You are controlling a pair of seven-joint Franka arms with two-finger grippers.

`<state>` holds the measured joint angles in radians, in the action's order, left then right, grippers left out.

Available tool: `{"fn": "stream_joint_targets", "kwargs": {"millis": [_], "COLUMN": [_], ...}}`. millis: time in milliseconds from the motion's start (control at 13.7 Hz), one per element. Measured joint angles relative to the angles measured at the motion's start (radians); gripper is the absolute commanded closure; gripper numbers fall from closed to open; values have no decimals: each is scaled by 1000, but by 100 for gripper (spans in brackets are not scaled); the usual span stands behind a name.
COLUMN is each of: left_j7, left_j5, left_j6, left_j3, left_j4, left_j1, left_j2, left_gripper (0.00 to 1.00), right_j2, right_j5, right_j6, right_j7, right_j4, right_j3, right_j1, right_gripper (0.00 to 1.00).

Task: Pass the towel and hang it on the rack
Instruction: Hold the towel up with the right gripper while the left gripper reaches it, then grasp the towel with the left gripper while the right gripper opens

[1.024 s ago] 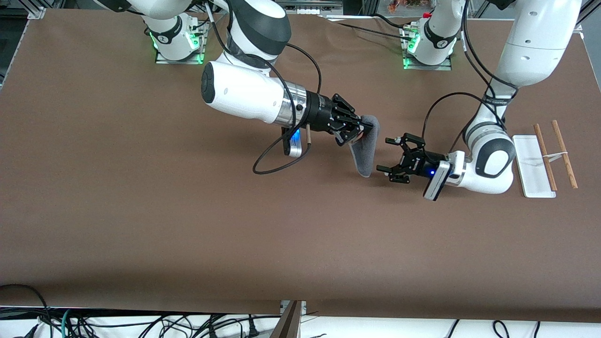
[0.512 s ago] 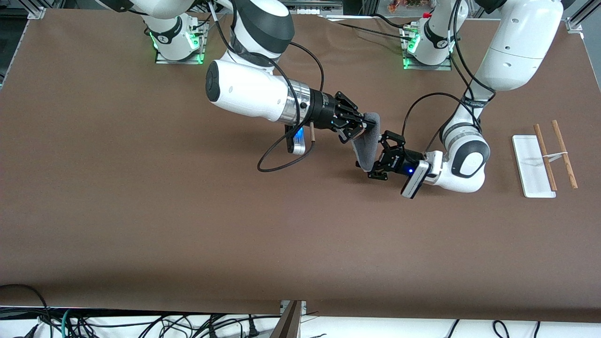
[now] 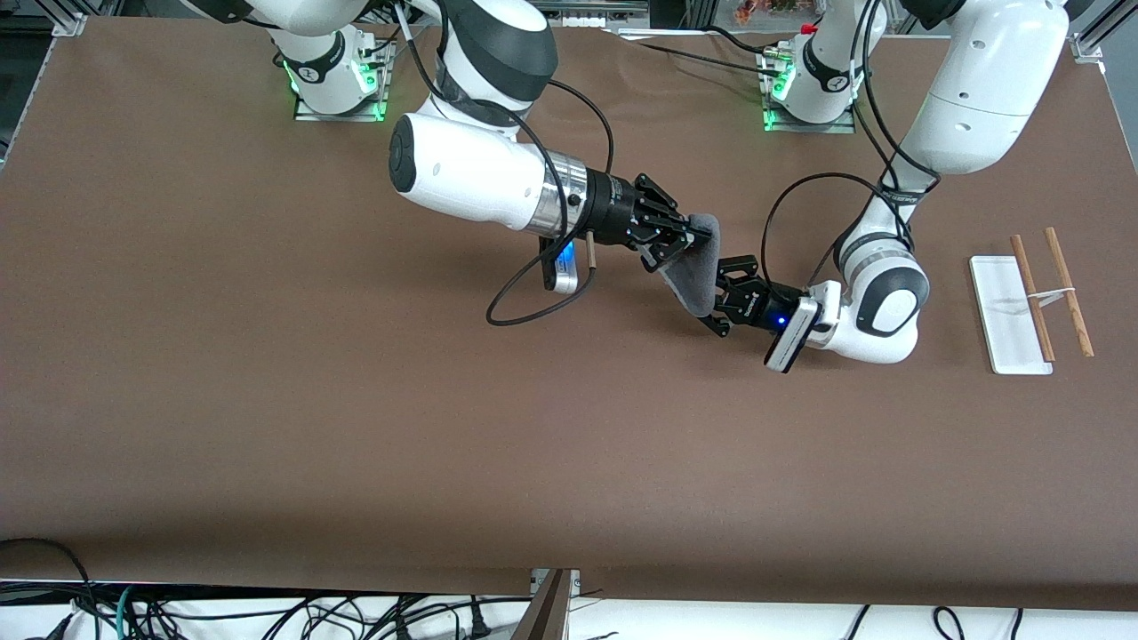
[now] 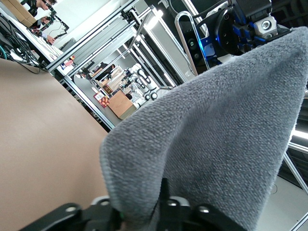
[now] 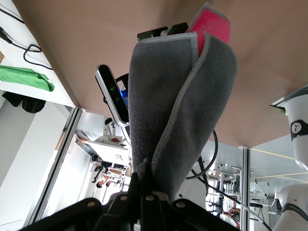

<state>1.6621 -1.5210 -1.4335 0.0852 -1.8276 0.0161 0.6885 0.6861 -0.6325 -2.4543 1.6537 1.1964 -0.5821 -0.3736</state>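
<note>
While pinched by the right gripper, the left still closing on it, towel between them.

No readable text, numbers or brand marks in any view. The left gripper carries small white lettering on its black body, too small to make out. The pink-red other side of the towel shows bare, no print seen. The white arm housings beside the towel show no legible markings.
</note>
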Motion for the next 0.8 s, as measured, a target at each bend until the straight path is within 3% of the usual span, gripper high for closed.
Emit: {"fn": "stream_joint_targets", "kwargs": {"millis": [293, 439, 512, 585, 659, 732, 805], "left_j7": [2, 2, 2, 2, 2, 2, -2], "left_j5": [0, 0, 0, 0, 0, 0, 0], "left_j6": [3, 5, 5, 5, 5, 5, 5], "left_j3": [0, 0, 0, 0, 0, 0, -1], "left_j4": [2, 3, 5, 6, 7, 9, 11], "left_j1": [-5, -6, -7, -9, -12, -15, -18], "left_j2": [0, 0, 0, 0, 0, 0, -2], "left_gripper": [100, 100, 100, 100, 100, 100, 100], "right_j2": [0, 0, 0, 0, 0, 0, 0], "right_j5": [0, 0, 0, 0, 0, 0, 0], "right_j6": [0, 0, 0, -1, -1, -1, 1], "right_j7": [0, 0, 0, 0, 0, 0, 0], "right_j4": [0, 0, 0, 0, 0, 0, -1], "right_j3": [0, 1, 3, 6, 9, 11, 12], "right_j1": [0, 0, 0, 1, 5, 13, 24], "right_gripper": [98, 87, 64, 29, 9, 1, 1]}}
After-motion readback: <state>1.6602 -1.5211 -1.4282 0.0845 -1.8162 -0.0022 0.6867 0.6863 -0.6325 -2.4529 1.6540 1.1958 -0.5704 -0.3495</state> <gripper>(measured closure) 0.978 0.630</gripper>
